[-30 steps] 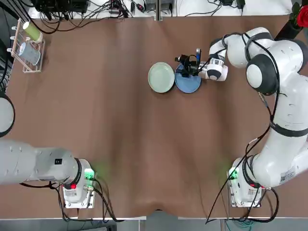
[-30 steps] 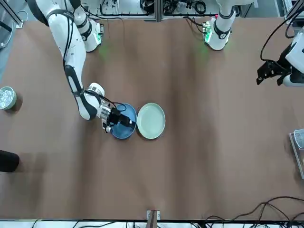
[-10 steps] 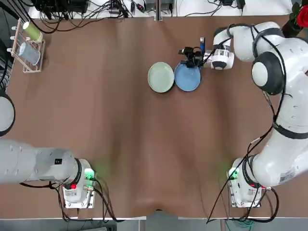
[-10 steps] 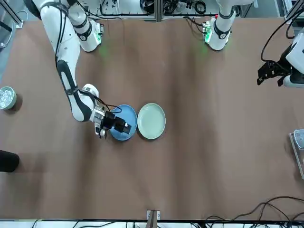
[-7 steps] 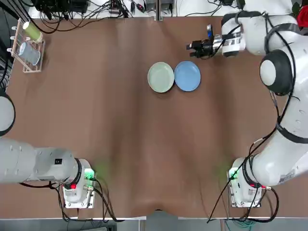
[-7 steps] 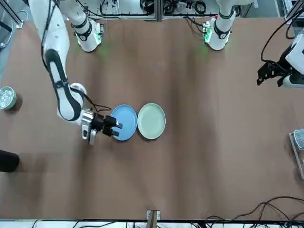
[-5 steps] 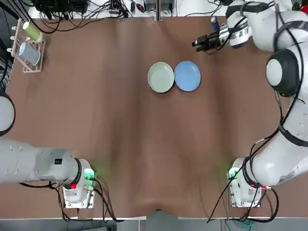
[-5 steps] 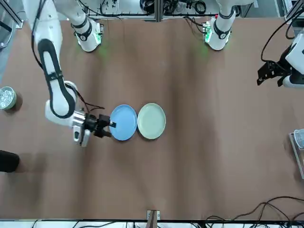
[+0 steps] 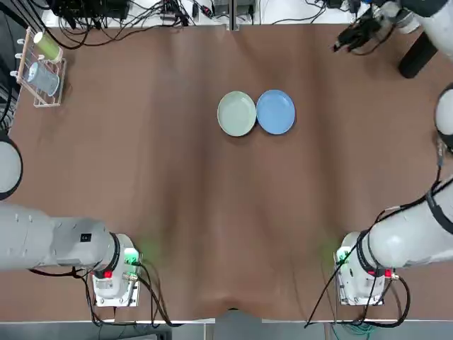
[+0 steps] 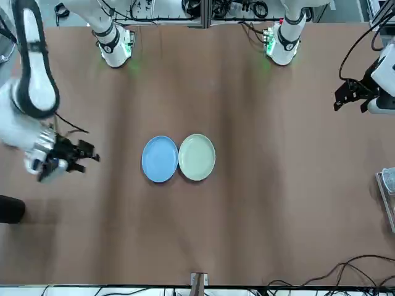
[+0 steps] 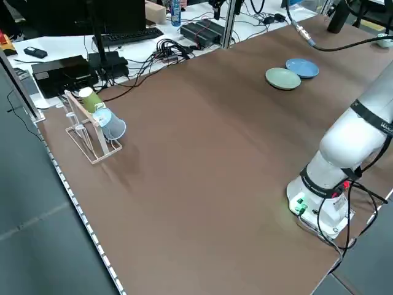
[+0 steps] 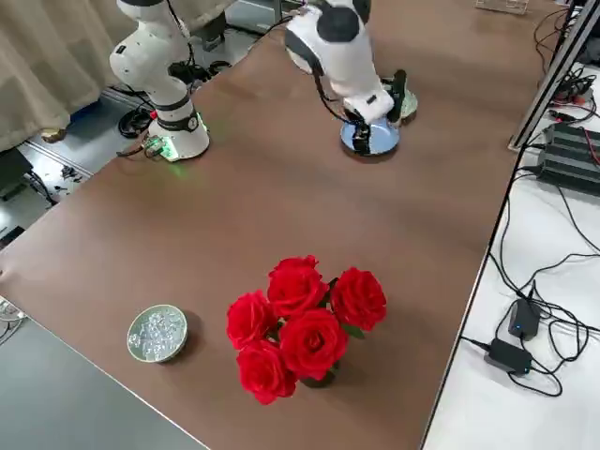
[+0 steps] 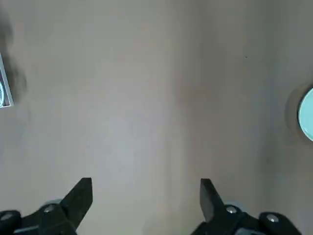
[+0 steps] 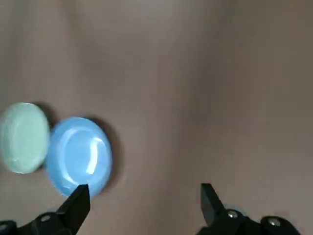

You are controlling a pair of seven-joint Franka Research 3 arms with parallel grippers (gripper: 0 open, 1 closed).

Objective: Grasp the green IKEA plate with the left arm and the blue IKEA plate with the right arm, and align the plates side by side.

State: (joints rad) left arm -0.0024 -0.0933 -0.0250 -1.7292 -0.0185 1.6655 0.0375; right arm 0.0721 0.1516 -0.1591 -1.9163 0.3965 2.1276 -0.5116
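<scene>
The pale green plate (image 9: 236,113) and the sky-blue plate (image 9: 275,112) lie flat side by side in the far middle of the table, rims touching or nearly so, green on the robot's left. Both also show in the front view: green plate (image 10: 197,157), blue plate (image 10: 160,160). My right gripper (image 9: 350,37) hangs open and empty near the far right corner, well clear of the blue plate (image 14: 78,154). My left gripper (image 10: 343,97) is parked open at the table's left side, far from the green plate (image 13: 307,115).
A wooden rack with cups (image 9: 41,66) stands at the far left. A vase of red roses (image 12: 300,328) and a small bowl of shiny bits (image 10: 9,126) sit along the right edge. Cables and equipment (image 9: 106,10) lie beyond the far edge.
The right gripper let go of the blue plate's rim and drew back and up toward the far right corner. Both plates stay together. The left arm has not moved.
</scene>
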